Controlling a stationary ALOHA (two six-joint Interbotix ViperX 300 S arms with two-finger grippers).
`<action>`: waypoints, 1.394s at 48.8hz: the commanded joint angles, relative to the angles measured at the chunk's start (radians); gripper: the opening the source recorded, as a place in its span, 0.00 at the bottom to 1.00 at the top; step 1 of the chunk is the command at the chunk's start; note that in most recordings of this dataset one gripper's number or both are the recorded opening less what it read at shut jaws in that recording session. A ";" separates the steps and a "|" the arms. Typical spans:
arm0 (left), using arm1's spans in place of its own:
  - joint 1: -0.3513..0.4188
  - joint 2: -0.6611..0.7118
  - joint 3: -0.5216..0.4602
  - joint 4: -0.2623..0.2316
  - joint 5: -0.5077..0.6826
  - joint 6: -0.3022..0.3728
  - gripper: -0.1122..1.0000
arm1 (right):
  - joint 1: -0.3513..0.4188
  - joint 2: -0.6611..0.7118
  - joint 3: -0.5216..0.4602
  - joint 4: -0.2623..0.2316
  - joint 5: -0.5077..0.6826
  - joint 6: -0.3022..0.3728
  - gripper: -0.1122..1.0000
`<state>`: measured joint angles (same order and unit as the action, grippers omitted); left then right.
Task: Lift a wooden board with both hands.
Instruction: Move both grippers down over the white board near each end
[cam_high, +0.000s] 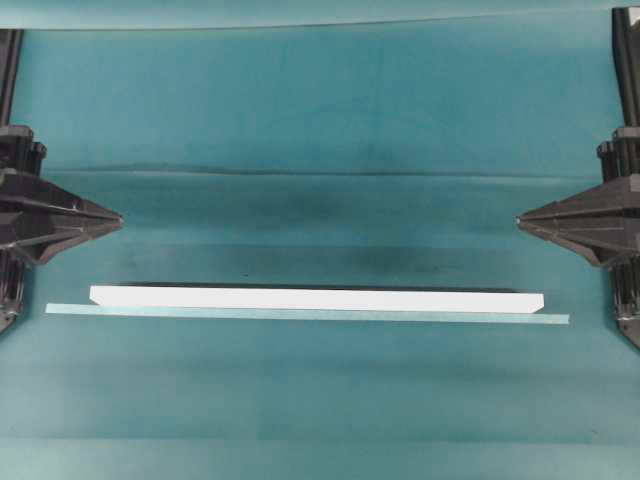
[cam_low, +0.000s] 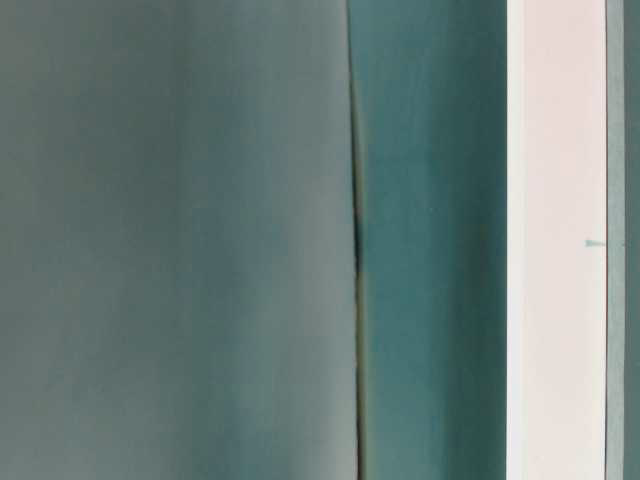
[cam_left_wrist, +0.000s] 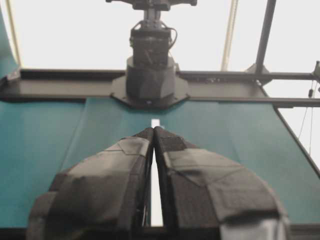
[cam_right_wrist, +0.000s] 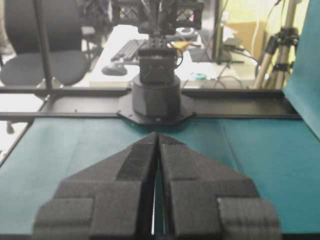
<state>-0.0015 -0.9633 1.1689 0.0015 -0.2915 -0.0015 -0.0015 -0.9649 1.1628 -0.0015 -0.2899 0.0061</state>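
Observation:
The wooden board (cam_high: 316, 299) is a long white plank lying flat on the teal cloth, across most of the overhead view. It also shows as a white band (cam_low: 555, 240) in the table-level view. My left gripper (cam_high: 118, 220) points inward from the left edge, shut and holding nothing, behind the board's left end and apart from it. My right gripper (cam_high: 520, 220) mirrors it at the right edge, also shut and holding nothing. In the left wrist view the fingertips (cam_left_wrist: 150, 132) meet, with the board (cam_left_wrist: 156, 122) visible past them. The right gripper's tips (cam_right_wrist: 158, 135) also touch.
A thin pale teal strip (cam_high: 300, 315) lies along the board's front edge and reaches past both of its ends. Creases run across the cloth (cam_high: 320, 175) behind the board. Each wrist view shows the opposite arm's black base (cam_left_wrist: 150, 80) (cam_right_wrist: 156, 97) on the frame rail.

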 joint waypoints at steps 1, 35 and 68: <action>0.003 0.026 -0.034 0.005 -0.003 -0.029 0.23 | -0.015 0.018 -0.005 0.012 -0.005 0.009 0.19; 0.017 0.258 -0.339 0.012 0.551 -0.058 0.09 | -0.064 0.247 -0.285 0.094 0.680 0.199 0.10; 0.011 0.532 -0.518 0.020 0.940 -0.078 0.09 | -0.051 0.650 -0.612 0.064 1.183 0.170 0.10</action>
<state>0.0123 -0.4479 0.6872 0.0184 0.6243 -0.0951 -0.0552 -0.3482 0.5860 0.0721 0.8652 0.1933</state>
